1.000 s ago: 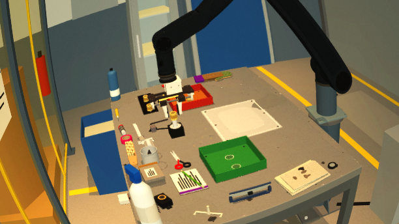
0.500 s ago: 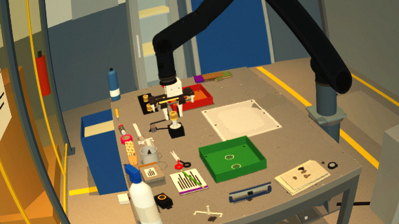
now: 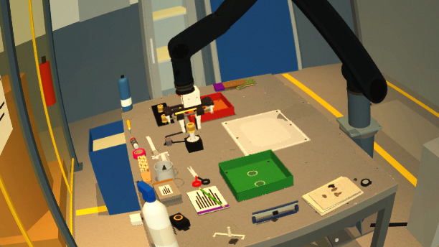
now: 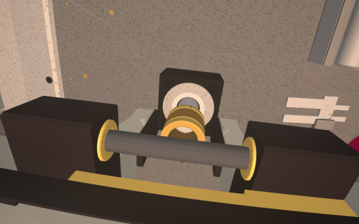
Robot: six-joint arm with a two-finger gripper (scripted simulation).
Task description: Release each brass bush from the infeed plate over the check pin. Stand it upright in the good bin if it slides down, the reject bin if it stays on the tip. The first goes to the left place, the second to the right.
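Observation:
The check pin [image 4: 188, 103] is mostly hidden behind a brass bush [image 3: 191, 127] [image 4: 185, 120] that sits high on its tip, above the pin's black base [image 3: 194, 143]. My gripper [image 3: 190, 126] [image 4: 182, 137] stands open around that bush and grips nothing. The black infeed plate [image 3: 162, 113] lies behind, with two more brass bushes [image 3: 162, 112] on it. The red reject bin [image 3: 218, 104] sits right of the plate. The green good bin [image 3: 255, 174] lies nearer the front, with two ring marks on its floor.
A blue crate [image 3: 107, 158] stands off the table's left edge. A white plate [image 3: 264, 131] lies right of the pin. A metal cup [image 3: 164, 169], scissors [image 3: 198, 177], a spray bottle [image 3: 157, 217] and small tools crowd the front left.

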